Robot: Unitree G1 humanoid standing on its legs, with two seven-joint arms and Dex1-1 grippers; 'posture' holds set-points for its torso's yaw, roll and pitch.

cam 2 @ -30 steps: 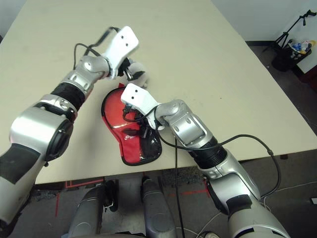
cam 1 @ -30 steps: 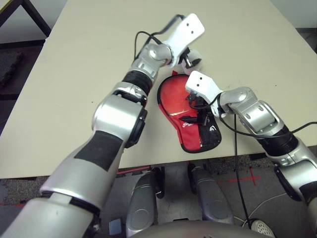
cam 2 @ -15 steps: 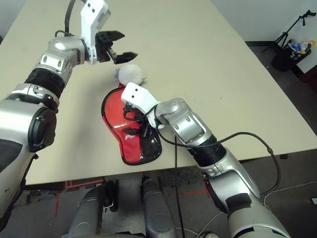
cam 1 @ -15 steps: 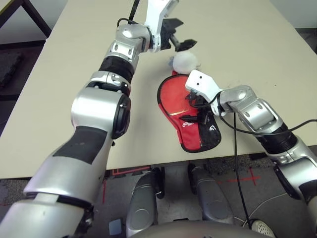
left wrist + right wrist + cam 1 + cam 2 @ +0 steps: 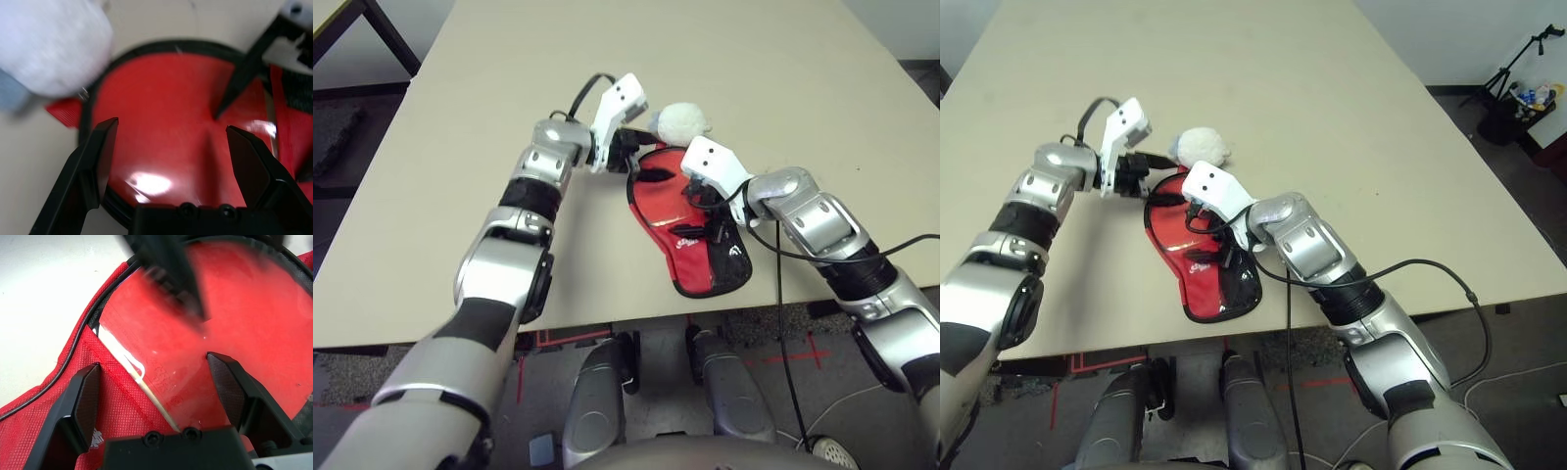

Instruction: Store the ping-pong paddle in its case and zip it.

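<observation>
Two head cameras look steeply down over the bench point(image 5: 460, 147); both wrist cameras peer close, from opposite sides, at the same red case point(image 5: 671, 211).

Both arms are bent in toward the middle, left gripper point(image 5: 166, 156) and right gripper point(image 5: 156, 387) each spread wide with nothing between the black fingers, tips angled down and pointing at each other, close but not touching.

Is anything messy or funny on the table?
Nothing looks spilled or broken. The red case lies flat near the table's front edge, with a whitish fluffy lump touching its round far end.
</observation>
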